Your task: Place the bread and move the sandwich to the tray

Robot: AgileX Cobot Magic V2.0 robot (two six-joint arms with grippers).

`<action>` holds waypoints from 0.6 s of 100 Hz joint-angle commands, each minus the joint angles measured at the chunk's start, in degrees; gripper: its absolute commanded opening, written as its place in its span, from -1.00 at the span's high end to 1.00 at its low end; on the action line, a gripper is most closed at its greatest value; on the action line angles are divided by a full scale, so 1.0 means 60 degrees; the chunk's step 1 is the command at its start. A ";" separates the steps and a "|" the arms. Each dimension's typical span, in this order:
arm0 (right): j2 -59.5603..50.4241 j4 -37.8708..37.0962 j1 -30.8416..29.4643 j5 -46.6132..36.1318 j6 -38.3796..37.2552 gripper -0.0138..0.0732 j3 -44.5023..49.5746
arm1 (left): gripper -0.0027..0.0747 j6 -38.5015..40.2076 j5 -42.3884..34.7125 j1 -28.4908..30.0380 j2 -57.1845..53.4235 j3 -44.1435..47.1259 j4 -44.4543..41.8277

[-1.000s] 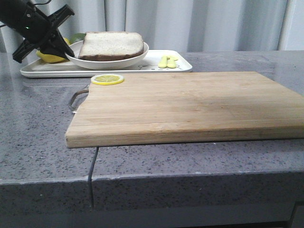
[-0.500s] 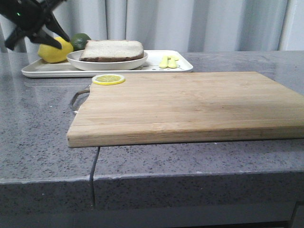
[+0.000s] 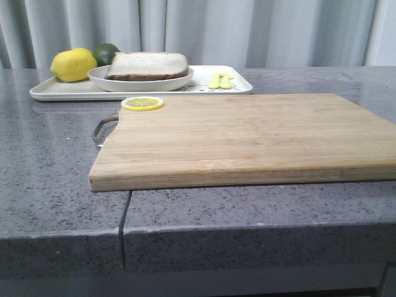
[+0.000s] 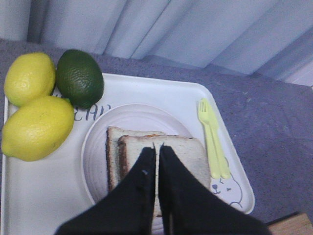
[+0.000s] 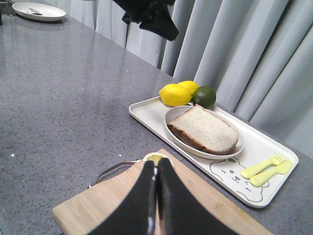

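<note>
The sandwich (image 3: 147, 65) lies in a round white bowl (image 3: 141, 83) on the white tray (image 3: 62, 91) at the back left. Its top bread slice (image 4: 183, 149) sits slightly off the lower slice. My left gripper (image 4: 157, 147) hangs shut and empty above the sandwich, clear of the bowl (image 4: 95, 152). My right gripper (image 5: 156, 161) is shut and empty over the wooden cutting board (image 5: 98, 205), its tips just short of a lemon slice (image 5: 155, 156). From the right wrist the sandwich (image 5: 205, 129) and bear-printed tray (image 5: 146, 112) also show. Neither gripper shows in the front view.
Two lemons (image 4: 36, 127) and a lime (image 4: 79, 78) share the tray's end, and a yellow fork and spoon (image 4: 212, 142) lie at its other end. The cutting board (image 3: 247, 136) fills the table's front with the lemon slice (image 3: 143, 103) on its corner. A far white plate (image 5: 38, 11) sits beyond.
The left gripper, beside the bowl's left rim a second ago, has lifted up and out of the front view. The bowl with the sandwich now rests flat on the tray.
</note>
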State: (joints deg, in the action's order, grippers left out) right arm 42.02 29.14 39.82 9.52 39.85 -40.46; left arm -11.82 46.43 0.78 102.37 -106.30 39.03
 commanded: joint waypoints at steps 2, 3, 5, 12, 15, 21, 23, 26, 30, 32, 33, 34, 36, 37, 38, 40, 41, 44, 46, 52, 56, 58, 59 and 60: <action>-0.0793 -0.0013 -0.0057 -0.0723 0.0065 0.84 0.0337 | 0.98 -0.0186 -0.0572 -0.0126 -0.1380 0.0186 0.0309; -0.0846 -0.0013 -0.0057 -0.0723 0.0065 0.84 0.0389 | 0.98 -0.0211 -0.0576 -0.0138 -0.1438 0.0269 0.0309; -0.1002 -0.0013 -0.0057 -0.0723 0.0065 0.84 0.0540 | 0.98 -0.0251 -0.0622 -0.0144 -0.1608 0.0406 0.0309; -0.1487 -0.0005 -0.0069 -0.0733 0.0057 0.84 0.1053 | 0.98 -0.0496 -0.0765 -0.0192 -0.2185 0.0936 0.0309; -0.1652 -0.0002 -0.0069 -0.0745 0.0057 0.84 0.1256 | 0.98 -0.0602 -0.0845 -0.0226 -0.2419 0.1185 0.0309; -0.2021 0.0006 -0.0069 -0.0745 0.0057 0.84 0.1672 | 0.98 -0.0702 -0.1099 -0.0245 -0.2956 0.1765 0.0309; -0.2144 0.0017 -0.0069 -0.0745 0.0057 0.84 0.1803 | 0.98 -0.0702 -0.1180 -0.0266 -0.3146 0.1997 0.0309; -0.2303 0.0017 -0.0069 -0.0735 0.0057 0.84 0.1969 | 0.98 -0.0702 -0.1294 -0.0302 -0.3405 0.2404 0.0309; -0.2529 0.0100 -0.0069 -0.0719 0.0057 0.84 0.2184 | 0.98 -0.0782 -0.1486 -0.0303 -0.3793 0.2842 0.0309; -0.2637 0.0153 -0.0069 -0.0719 0.0057 0.84 0.2284 | 0.98 -0.0877 -0.1582 -0.0303 -0.3995 0.3112 0.0309; -0.2676 0.0171 -0.0069 -0.0719 0.0057 0.84 0.2314 | 0.98 -0.0948 -0.1618 -0.0303 -0.4063 0.3297 0.0309; -0.2747 0.0201 -0.0069 -0.0719 0.0057 0.84 0.2374 | 0.98 -0.0980 -0.1671 -0.0303 -0.4200 0.3391 0.0309; -0.2815 0.0268 -0.0069 -0.0719 0.0057 0.84 0.2433 | 0.98 -0.1076 -0.1728 -0.0303 -0.4334 0.3675 0.0309; -0.2883 0.0289 -0.0069 -0.0719 0.0057 0.84 0.2488 | 0.98 -0.1116 -0.1784 -0.0303 -0.4468 0.3770 0.0309; -0.2915 0.0340 -0.0069 -0.0719 0.0057 0.84 0.2516 | 0.98 -0.1178 -0.1813 -0.0303 -0.4535 0.3964 0.0309; -0.3000 0.0393 -0.0069 -0.0719 0.0057 0.84 0.2599 | 0.98 -0.1251 -0.1901 -0.0303 -0.4740 0.4263 0.0309; -0.3059 0.0438 -0.0069 -0.0719 0.0057 0.84 0.2652 | 0.98 -0.1270 -0.1956 -0.0303 -0.4877 0.4362 0.0309; -0.3157 0.0504 -0.0069 -0.0731 0.0057 0.84 0.2767 | 0.98 -0.1299 -0.2085 -0.0303 -0.5155 0.4763 0.0309; -0.3231 0.0516 -0.0069 -0.0731 0.0057 0.84 0.2846 | 0.98 -0.1326 -0.2178 -0.0303 -0.5358 0.5075 0.0309; -0.3366 0.0516 -0.0069 -0.0731 0.0057 0.84 0.3045 | 0.98 -0.1433 -0.2458 -0.0303 -0.5913 0.6007 0.0309; -0.3452 0.0516 -0.0069 -0.0717 0.0057 0.84 0.3176 | 0.98 -0.1430 -0.2666 -0.0303 -0.6327 0.6529 0.0309; -0.3479 0.0516 -0.0069 -0.0720 0.0057 0.84 0.3244 | 0.98 -0.1452 -0.2768 -0.0303 -0.6538 0.6844 0.0309; -0.3493 0.0516 -0.0069 -0.0729 0.0057 0.84 0.3263 | 0.98 -0.1452 -0.2800 -0.0303 -0.6608 0.7049 0.0309; -0.3525 0.0516 -0.0069 -0.0728 0.0057 0.84 0.3299 | 0.98 -0.1452 -0.2874 -0.0303 -0.6748 0.7152 0.0309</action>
State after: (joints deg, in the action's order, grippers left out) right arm 21.35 31.43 39.82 9.39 39.85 -20.35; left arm -19.85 35.18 -0.62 68.03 -68.69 39.03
